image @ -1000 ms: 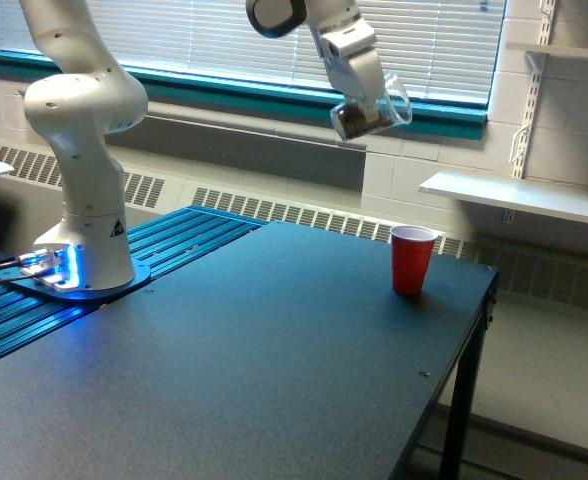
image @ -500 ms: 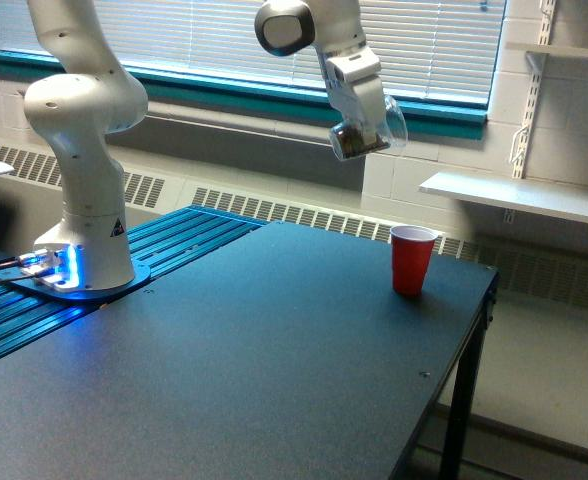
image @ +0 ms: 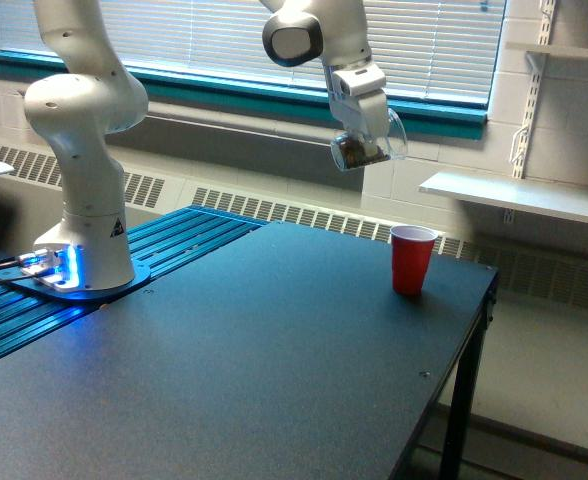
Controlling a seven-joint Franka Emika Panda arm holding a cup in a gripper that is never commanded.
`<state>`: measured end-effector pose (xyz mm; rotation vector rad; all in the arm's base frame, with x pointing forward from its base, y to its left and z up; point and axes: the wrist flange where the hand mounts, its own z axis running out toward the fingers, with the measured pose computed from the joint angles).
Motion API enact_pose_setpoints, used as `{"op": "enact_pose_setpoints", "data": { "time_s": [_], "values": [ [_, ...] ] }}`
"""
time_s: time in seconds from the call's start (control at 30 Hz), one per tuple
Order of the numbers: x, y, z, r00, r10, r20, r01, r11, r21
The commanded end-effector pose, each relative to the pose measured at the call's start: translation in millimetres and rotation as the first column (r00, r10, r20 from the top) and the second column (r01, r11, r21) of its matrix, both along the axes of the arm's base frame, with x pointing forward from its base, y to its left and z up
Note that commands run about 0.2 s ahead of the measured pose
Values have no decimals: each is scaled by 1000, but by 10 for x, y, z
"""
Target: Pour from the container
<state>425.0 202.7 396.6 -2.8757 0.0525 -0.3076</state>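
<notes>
Clamping the tilted clear container [image: 370, 149], brown granules inside; hand [image: 366, 135] high above the table [image: 274, 350]

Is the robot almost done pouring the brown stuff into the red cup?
Not yet. Done: the pincer has the clear cup lifted high above the table. In hand: the cup is tilted, its brown grains inside. Left: nothing is falling, and it hangs toward the exterior view's left of the red cup, so the pouring remains.
</notes>
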Motion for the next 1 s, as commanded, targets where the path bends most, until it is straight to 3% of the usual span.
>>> {"op": "enact_pose_setpoints", "data": {
  "time_s": [0.03,0.43,1.0],
  "values": [
    [102,46,38,999,-44,12,44,999,-10],
    [210,95,-41,999,-44,2,44,998,-39],
    [178,198,-176,999,5,-39,-7,997,-71]
  ]
}}
